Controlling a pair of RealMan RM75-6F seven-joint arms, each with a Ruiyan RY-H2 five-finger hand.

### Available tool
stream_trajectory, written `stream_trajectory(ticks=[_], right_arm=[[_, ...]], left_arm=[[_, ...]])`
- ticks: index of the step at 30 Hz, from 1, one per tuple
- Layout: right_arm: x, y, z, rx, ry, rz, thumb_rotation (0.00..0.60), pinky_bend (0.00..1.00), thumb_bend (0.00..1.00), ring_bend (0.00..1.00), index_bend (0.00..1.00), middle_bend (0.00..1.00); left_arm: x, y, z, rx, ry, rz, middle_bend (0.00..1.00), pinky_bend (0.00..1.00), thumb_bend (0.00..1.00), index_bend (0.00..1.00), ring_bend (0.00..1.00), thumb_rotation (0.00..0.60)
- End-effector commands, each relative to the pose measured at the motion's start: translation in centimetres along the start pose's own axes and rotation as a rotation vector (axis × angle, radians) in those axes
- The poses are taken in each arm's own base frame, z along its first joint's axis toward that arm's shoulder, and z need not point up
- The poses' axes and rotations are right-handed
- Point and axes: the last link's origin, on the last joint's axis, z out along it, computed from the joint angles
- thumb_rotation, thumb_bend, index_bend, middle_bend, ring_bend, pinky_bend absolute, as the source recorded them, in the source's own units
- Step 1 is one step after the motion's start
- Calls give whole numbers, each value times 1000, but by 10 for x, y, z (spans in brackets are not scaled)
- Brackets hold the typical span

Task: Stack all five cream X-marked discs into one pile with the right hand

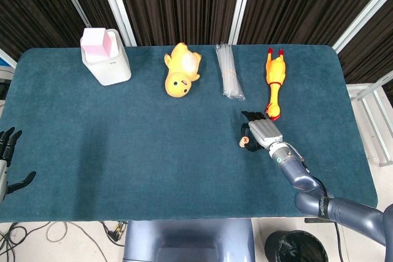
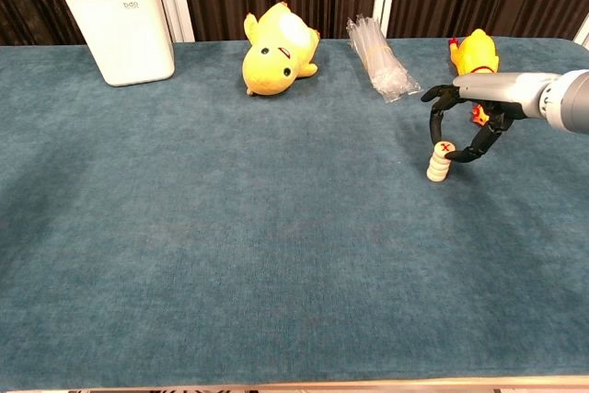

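On the teal table [image 2: 230, 255], we find the right hand [image 2: 465, 121] arched over the disc pile [image 2: 439, 162], grasp indiscernible; rubber chicken [image 2: 473, 51] just behind. Left hand [image 1: 7, 157], frame-cropped, spread empty.

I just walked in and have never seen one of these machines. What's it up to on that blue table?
The robot is piling small cream discs marked with a red X. Its right hand arches over the pile of discs, fingers curved around the top one; whether they touch it is unclear. The left hand sits idle and open at the table's left edge. A yellow plush, a rubber chicken and a white box lie untouched.
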Motion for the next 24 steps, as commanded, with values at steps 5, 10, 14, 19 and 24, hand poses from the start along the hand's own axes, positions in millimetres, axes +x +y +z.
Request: stream_trajectory(ticks=[5,10,14,19,24], right_arm=[[0,0,1,-3,-3,-2,600,36,413,22,485,11],[0,-1,0,-3,-6,-3,600,36,413,22,467,11],[-1,0,0,-3,-9,-7,600,36,412,22,456,11],[1,0,0,-4,-4,-3,600,36,412,22,411,11],[4,-1,-2,4,4,-4,600,36,412,22,392,11]], left_arm=[[0,0,0,0,0,0,0,17,169,49,0,600],[0,0,0,1,0,0,0,17,170,48,0,600],[0,0,0,0,0,0,0,17,169,49,0,600],[0,0,0,2,0,2,0,17,169,49,0,600],[0,0,0,3,1,4,0,17,169,49,0,600]])
